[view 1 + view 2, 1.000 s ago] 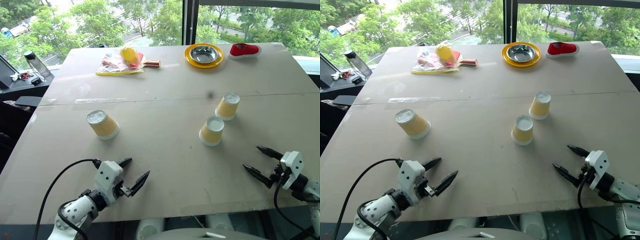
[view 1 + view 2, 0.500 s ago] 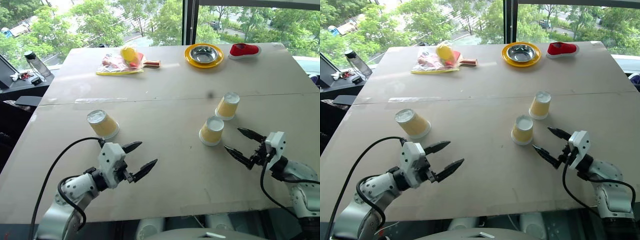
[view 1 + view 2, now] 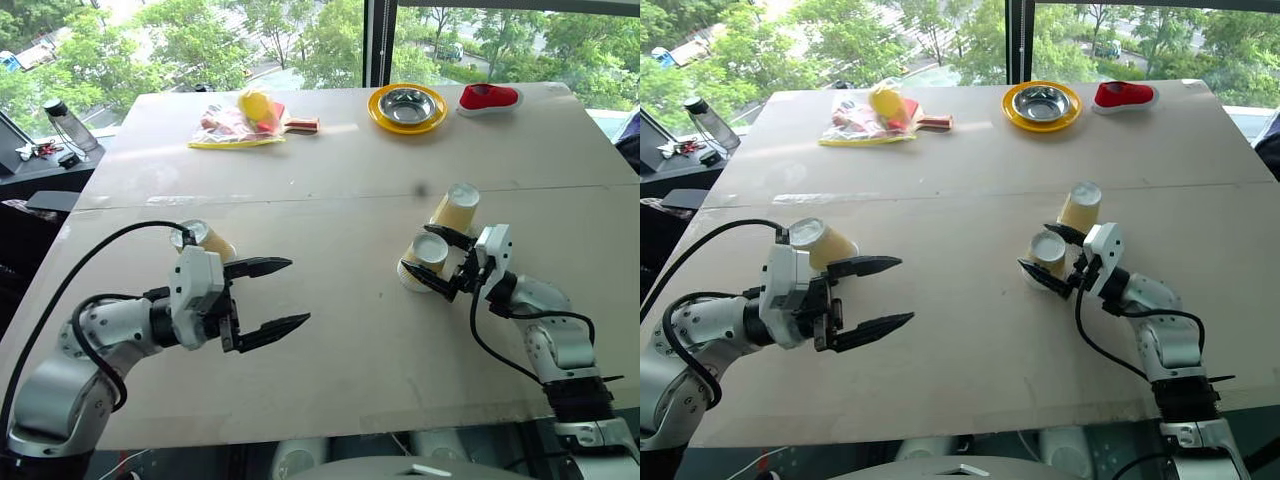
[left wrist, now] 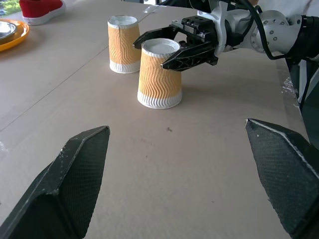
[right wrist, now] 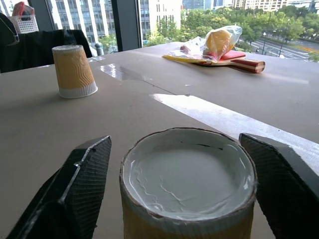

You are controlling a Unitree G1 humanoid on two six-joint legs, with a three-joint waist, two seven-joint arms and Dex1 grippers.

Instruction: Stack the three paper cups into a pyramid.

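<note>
A wide, pale beige table (image 3: 330, 170) made of two boards fills the scene, with a seam running across its middle. It stands against tall windows that look out on green treetops and a road; a dark window post rises behind the far edge.

Three yellow-orange paper cups stand upside down on the table, none stacked. The left cup (image 3: 205, 241) sits on the robot's left side, partly hidden behind the left arm. The near cup (image 3: 424, 260) and the far cup (image 3: 456, 208) stand just beside each other on the right, apart but close.

The right gripper (image 3: 438, 262) has its two black fingers either side of the near cup, close around its upper part; whether they press the cup cannot be told. The cup stands flat on the table. The left gripper (image 3: 270, 294) hovers over bare table near the left cup, its fingers spread wide and holding nothing.

Along the far edge lie a clear bag with a yellow ball (image 3: 243, 118), a table-tennis paddle (image 3: 296, 125), a yellow plate (image 3: 407, 108) holding a steel bowl (image 3: 408, 102), and a red shoe (image 3: 489, 98). Beyond the table's left edge, a clear bottle (image 3: 66, 125) stands on a dark side surface.
</note>
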